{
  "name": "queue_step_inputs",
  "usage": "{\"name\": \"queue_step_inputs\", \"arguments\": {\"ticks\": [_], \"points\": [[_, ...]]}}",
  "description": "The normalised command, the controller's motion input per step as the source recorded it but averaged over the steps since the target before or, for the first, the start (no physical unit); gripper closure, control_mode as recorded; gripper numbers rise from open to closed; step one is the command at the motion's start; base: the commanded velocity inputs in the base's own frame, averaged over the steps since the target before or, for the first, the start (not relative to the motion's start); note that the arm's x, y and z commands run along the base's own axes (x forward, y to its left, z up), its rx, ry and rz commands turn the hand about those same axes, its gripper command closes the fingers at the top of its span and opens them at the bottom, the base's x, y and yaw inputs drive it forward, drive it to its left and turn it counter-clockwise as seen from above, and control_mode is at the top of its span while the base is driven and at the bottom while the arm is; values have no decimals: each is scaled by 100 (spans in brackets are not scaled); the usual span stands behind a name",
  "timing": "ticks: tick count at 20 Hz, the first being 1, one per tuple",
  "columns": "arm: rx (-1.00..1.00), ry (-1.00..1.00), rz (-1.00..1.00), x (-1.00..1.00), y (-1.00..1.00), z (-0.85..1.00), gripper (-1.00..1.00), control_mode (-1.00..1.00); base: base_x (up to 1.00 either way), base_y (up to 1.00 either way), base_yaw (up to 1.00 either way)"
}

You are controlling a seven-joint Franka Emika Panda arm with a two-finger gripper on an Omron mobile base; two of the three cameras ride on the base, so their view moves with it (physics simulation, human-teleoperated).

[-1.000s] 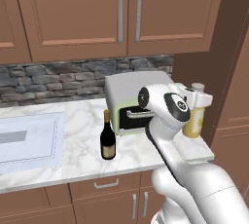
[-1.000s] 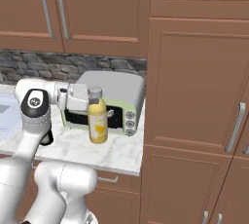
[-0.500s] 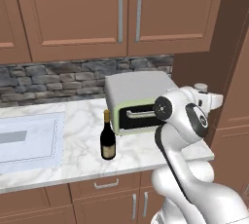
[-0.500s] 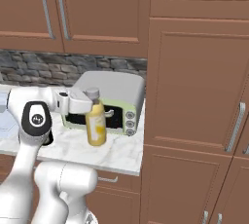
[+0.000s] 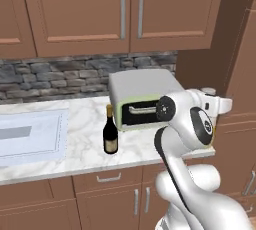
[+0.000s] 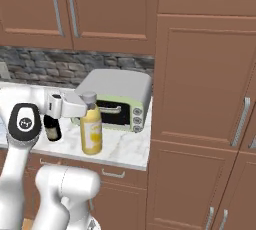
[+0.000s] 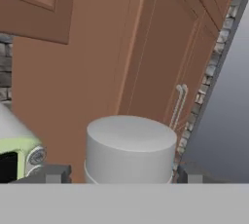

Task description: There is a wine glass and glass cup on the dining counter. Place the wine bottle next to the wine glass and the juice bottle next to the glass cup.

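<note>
The yellow juice bottle (image 6: 91, 131) with its grey cap (image 7: 130, 146) stands upright over the marble counter in front of the toaster oven. My gripper (image 6: 87, 105) is shut on its neck just under the cap, one fingertip (image 7: 54, 173) on each side. In the left base view my arm hides most of the bottle, and my gripper (image 5: 212, 100) shows at the right. The dark wine bottle (image 5: 110, 132) stands on the counter to the left of the oven, partly behind my arm (image 6: 51, 128). The wine glass, the glass cup and the dining counter are out of view.
A grey-green toaster oven (image 5: 139, 99) sits at the back of the marble counter (image 5: 75, 139). A sink (image 5: 27, 136) lies at the left. Tall brown cabinets (image 6: 205, 74) close off the right side, and wall cabinets (image 5: 100, 9) hang overhead.
The juice bottle has moved with my gripper, away from the oven toward the counter's front edge. My elbow has swung to the right. The wine bottle has stayed put.
</note>
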Motion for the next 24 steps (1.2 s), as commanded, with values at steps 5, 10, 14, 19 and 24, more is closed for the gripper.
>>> {"name": "queue_step_inputs", "arguments": {"ticks": [5, 10, 14, 19, 24], "points": [[0, 0, 0, 0, 0, 0, 100, 100, -61, 0, 44], [0, 0, 0, 0, 0, 0, 100, 100, -3, 0, 70], [0, 0, 0, 0, 0, 0, 100, 100, -3, 0, 76], [0, 0, 0, 0, 0, 0, 100, 100, -29, 0, 78], [0, 0, 0, 0, 0, 0, 100, 100, -29, 0, 78]]}}
